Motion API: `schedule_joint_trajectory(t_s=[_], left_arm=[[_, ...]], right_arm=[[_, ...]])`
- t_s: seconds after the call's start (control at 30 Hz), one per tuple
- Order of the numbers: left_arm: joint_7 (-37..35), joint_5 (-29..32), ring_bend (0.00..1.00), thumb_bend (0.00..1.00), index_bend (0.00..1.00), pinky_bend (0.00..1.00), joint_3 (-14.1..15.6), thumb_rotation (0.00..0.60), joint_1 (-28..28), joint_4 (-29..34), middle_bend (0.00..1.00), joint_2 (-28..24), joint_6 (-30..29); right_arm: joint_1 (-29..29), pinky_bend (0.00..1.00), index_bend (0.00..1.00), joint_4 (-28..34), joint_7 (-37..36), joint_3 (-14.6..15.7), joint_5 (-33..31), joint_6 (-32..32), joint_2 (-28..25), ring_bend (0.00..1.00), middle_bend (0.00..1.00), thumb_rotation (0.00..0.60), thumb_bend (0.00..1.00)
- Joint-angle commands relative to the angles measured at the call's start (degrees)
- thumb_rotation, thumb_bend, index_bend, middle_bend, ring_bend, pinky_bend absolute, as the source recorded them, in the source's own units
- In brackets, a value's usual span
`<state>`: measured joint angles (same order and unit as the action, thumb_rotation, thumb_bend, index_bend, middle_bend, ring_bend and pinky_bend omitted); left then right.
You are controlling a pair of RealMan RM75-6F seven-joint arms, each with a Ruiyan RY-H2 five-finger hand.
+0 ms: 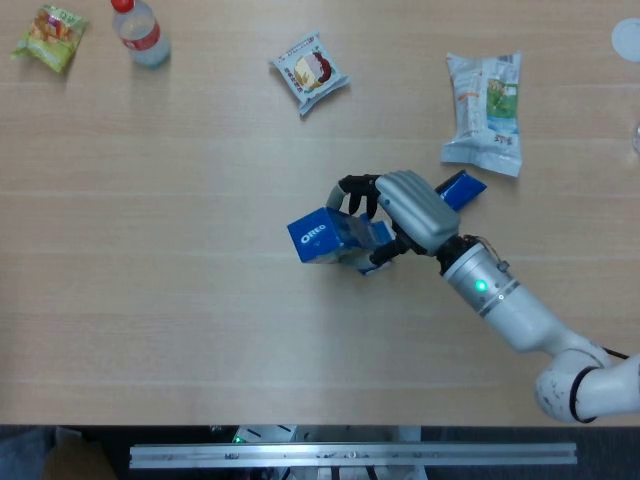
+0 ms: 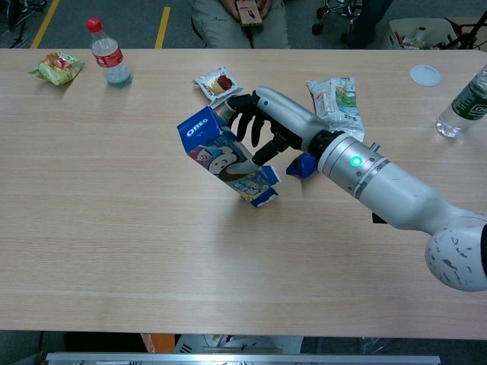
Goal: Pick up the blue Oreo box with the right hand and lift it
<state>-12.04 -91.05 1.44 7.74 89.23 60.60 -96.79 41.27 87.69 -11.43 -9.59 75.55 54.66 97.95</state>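
The blue Oreo box (image 1: 335, 236) (image 2: 226, 156) stands steeply tilted near the table's middle, its Oreo-logo end up and to the left. Its torn lower end sits at or just above the tabletop; I cannot tell whether they touch. My right hand (image 1: 400, 207) (image 2: 268, 129) grips the box from the right, with dark fingers behind it and the thumb on its front. The silver right forearm (image 2: 388, 190) runs off to the lower right. My left hand shows in neither view.
A small blue packet (image 1: 462, 190) (image 2: 303, 165) lies just behind my right hand. Further back are a white-green pouch (image 1: 485, 110) (image 2: 335, 99), a small snack pack (image 1: 310, 70) (image 2: 217, 84), a red-capped bottle (image 1: 140, 32) (image 2: 108, 53), a green bag (image 1: 50, 37) and a water bottle (image 2: 464, 103).
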Motion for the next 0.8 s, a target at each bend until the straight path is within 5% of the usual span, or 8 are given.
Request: schedule_joint_trajectory(t_s=[0.03, 0.17, 0.8], left_arm=[[0.0, 0.01, 0.1, 0.26, 0.12, 0.07, -0.01, 0.6, 0.0, 0.01, 0.12, -0.01, -0.02], [0.22, -0.06, 0.1, 0.26, 0.12, 0.07, -0.03, 0.6, -0.12, 0.1, 0.12, 0.06, 0.12], [0.54, -0.33, 0.1, 0.26, 0.12, 0.07, -0.21, 0.6, -0.37, 0.71, 0.12, -0.25, -0.09]], right_arm=[[-0.24, 0.56, 0.49, -0.41, 0.46, -0.03, 0.29, 0.66, 0.31, 0.46, 0.46, 0.6, 0.03], [-0.62, 0.61, 0.49, -0.14, 0.06, -0.61, 0.66, 1.59, -0.06, 0.46, 0.47, 0.6, 0.11], [-1.33, 0.61, 0.49, 8.02, -1.19, -4.69, 5.06, 7.05, -6.79, 0.46, 0.47, 0.6, 0.11]])
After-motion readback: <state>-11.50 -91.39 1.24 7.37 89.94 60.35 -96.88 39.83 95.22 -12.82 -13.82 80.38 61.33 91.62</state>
